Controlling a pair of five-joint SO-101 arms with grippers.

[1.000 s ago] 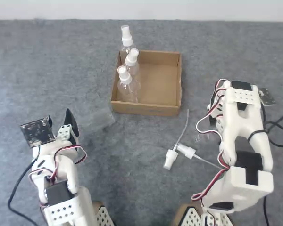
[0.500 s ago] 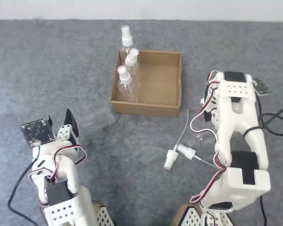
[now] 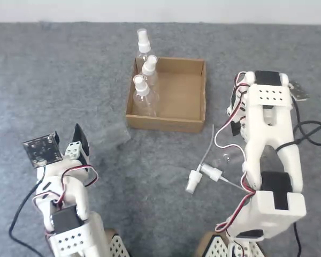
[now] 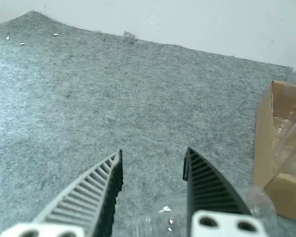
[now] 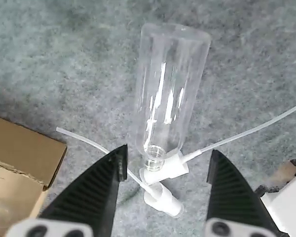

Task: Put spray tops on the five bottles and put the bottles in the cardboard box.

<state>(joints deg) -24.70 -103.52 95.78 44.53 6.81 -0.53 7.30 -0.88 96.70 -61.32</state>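
The right arm has crept up the frame's right side. Its right claw [image 5: 167, 154], spread apart, now hovers over the uncapped bottle [image 5: 170, 89] lying beside two spray tops [image 5: 164, 169], lower right of the cardboard box [image 3: 195, 124]. A pickup looks close. The left claw [image 4: 153, 168] stays apart and idle.

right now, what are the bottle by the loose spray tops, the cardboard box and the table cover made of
The bottle looks like clear glossy plastic: carpet shows through, bright glints. The cardboard box: brown matte card, raw-edged walls. The table cover: grey felt-like carpet, fuzzy and speckled.

Grey carpet [image 3: 53, 80], white wall [image 4: 212, 24]
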